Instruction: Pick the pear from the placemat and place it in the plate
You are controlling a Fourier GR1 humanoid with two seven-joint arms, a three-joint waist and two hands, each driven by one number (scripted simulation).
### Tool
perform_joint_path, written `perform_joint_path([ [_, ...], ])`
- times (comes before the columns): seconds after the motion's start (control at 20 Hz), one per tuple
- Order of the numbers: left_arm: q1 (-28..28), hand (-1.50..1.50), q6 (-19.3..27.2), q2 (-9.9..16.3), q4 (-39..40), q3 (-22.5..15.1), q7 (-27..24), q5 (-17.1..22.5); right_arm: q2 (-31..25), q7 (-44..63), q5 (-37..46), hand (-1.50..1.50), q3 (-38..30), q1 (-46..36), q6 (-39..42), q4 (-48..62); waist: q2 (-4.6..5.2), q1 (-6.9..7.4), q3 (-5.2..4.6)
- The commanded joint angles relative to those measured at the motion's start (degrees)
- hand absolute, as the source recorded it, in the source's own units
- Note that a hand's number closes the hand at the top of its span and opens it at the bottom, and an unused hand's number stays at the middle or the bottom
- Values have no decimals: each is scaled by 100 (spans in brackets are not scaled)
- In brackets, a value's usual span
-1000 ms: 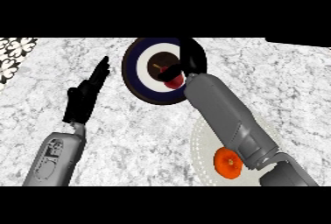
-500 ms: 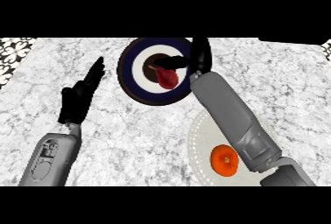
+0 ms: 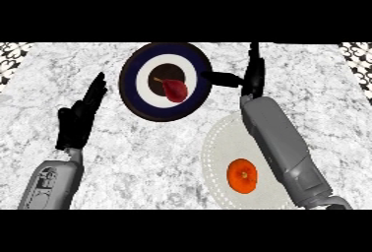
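On the round plate (image 3: 138, 93) with navy, white and dark rings lay the dark red pear (image 3: 175, 90), stem up-left, near its centre. Just right of the plate, the black right hand (image 3: 251, 76) was spread, thumb toward the rim, holding nothing. Left hand (image 3: 81, 118) rested open on the marbled grey counter (image 3: 145, 162); an orange fruit (image 3: 243, 174) sat on the pale round stitched placemat (image 3: 218, 147).

A white and grey veined marble tabletop (image 3: 145, 162) is seen filling nearly the whole head view. Black-and-white patterned surfaces are noted at the upper left corner (image 3: 15, 49) and upper right corner (image 3: 357, 51). Even lighting is observed; no walls or windows are shown.
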Motion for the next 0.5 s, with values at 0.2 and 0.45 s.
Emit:
perform_joint_path([
  [0.2,121,0,-207,170,-216,238,75,157,-608,-223,-137,-150,-4,1395,1062,-1066,-36,-123,-3],
  [0.45,156,0,-141,-47,-18,109,-37,23,-823,-985,-328,-150,-393,1775,1590,-813,-21,-107,-3],
])
